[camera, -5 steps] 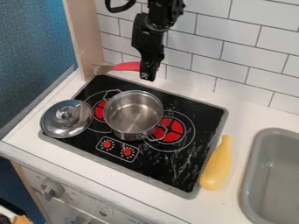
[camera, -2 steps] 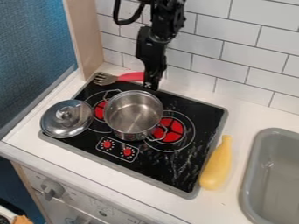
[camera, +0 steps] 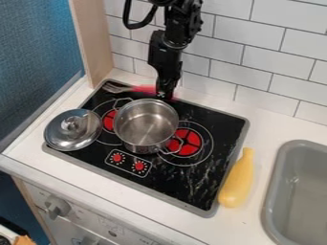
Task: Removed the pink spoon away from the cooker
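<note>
Just behind the pot (camera: 146, 125), the end effector (camera: 164, 95) (opening, hold unclear) overlaps the fork (camera: 116, 88)

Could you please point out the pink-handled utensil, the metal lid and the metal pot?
Pink-handled utensil (camera: 143, 89): camera view, on its pink handle.
Metal lid (camera: 65, 139): camera view, on its domed top.
Metal pot (camera: 144, 130): camera view, on its inside bottom.

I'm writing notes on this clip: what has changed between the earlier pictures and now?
The gripper and the pink-handled fork have moved down the picture and slightly right, the fork now at the cooktop's back edge. I can't tell whether the fork has been let go. The steel pot, lid and yellow squash stayed put.
</note>
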Available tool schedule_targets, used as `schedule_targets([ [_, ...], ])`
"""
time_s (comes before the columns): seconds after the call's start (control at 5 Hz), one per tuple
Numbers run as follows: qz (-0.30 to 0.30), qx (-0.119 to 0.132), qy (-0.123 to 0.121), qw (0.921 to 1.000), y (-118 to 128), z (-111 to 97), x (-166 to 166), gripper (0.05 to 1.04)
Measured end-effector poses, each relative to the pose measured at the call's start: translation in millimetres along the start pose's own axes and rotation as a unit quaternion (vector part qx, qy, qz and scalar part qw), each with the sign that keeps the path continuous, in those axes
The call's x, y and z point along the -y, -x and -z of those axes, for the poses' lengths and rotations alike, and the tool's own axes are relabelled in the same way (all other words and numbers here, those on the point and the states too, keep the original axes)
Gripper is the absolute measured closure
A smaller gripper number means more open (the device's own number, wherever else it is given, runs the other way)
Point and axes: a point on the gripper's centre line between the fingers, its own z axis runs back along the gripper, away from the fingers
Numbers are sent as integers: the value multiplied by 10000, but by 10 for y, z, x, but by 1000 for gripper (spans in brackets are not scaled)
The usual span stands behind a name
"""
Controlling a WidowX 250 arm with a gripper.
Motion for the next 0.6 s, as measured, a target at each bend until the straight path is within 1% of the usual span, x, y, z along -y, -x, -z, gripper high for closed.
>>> schedule_targets([
  [0.2,43,-57,-35,10000,-9,12,-7,87],
  [0.4,86,-95,-39,9999,-33,13,-4,83],
  [0.6,193,-34,-48,9998,-89,-86,18,83],
])
